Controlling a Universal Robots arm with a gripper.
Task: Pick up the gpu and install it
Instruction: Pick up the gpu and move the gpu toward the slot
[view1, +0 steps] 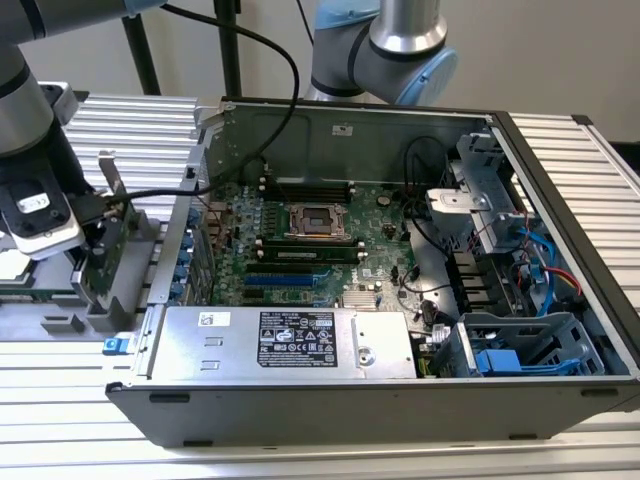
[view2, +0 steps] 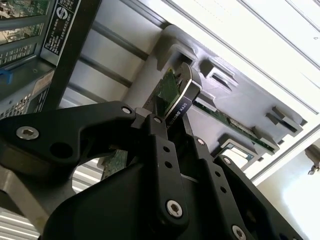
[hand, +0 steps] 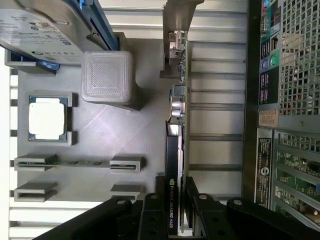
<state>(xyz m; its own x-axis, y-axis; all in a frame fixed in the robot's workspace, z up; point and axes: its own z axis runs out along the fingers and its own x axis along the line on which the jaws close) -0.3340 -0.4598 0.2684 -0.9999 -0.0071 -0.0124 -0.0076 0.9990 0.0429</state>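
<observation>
beside the open computer case (view1: 560, 340), in a grey holder (hand: 125, 135), the gpu (hand: 176, 115) stands on edge. its lower edge is seated in the holder's slot and its metal bracket (hand: 176, 15) is at the end away from the gripper (hand: 174, 192). the gripper straddles the card at its cooler end, one finger on each face. in both wrist views the fingers (view2: 160, 135) look pressed against it, so i judge it clenched on the gpu rather than released. the card is not yet lifted out, and the motherboard (view1: 330, 245) lies inside the case, well apart from it. the card is probably light and stiff but fragile, with bare parts on the green face and thin contacts along the bottom edge. the black cooler (view2: 186, 95) and the board's plain rim look the safest places to pinch. a squeeze across the flat faces, as here, should hold if kept square. a processor (hand: 47, 117) and a hard drive (hand: 40, 25) rest on the same holder.
</observation>
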